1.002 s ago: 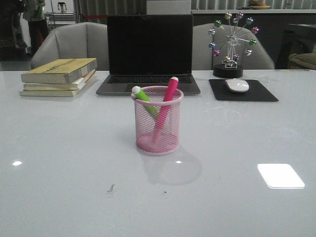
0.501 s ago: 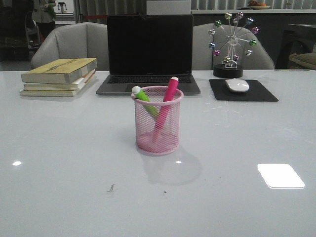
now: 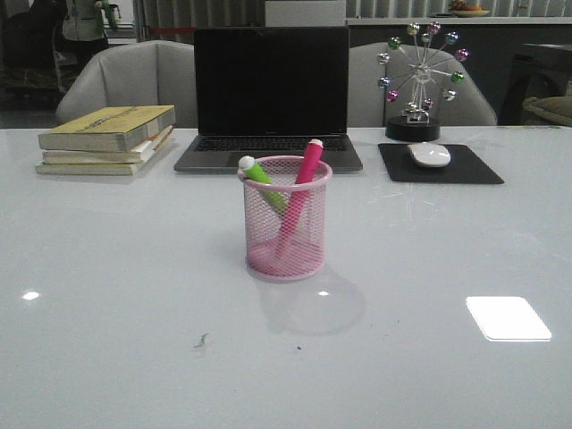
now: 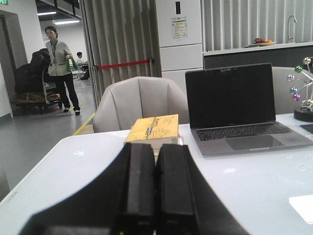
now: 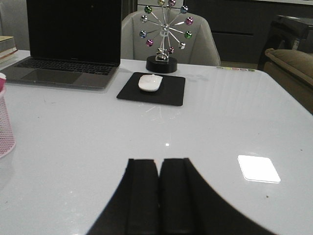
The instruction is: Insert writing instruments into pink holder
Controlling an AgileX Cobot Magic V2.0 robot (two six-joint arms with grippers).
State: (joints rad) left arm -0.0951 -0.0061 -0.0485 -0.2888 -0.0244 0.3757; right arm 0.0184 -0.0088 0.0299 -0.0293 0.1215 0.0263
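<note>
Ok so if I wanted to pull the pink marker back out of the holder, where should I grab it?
Probably the capped top of the pink marker, which sticks above the pink holder rim. Come from above on the right; it leans that way, and the green marker crowds the left.

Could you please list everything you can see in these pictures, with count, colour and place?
pink holder: one, pink wire mesh, middle of the table.
green marker: one, in the holder, leaning toward the robot's left.
pink marker: one, in the holder, leaning right.
laptop: one, dark, open, behind the holder.
books: stack, yellowish, far left.
mouse: one, white, on the mouse pad.
mouse pad: one, black, far right.
ball ornament: one, coloured balls on spokes, behind the pad.
chairs: two, grey, behind the table.
table: one, white, glossy.
person: one, background.
left gripper: shut, empty.
right gripper: shut, empty.
</note>
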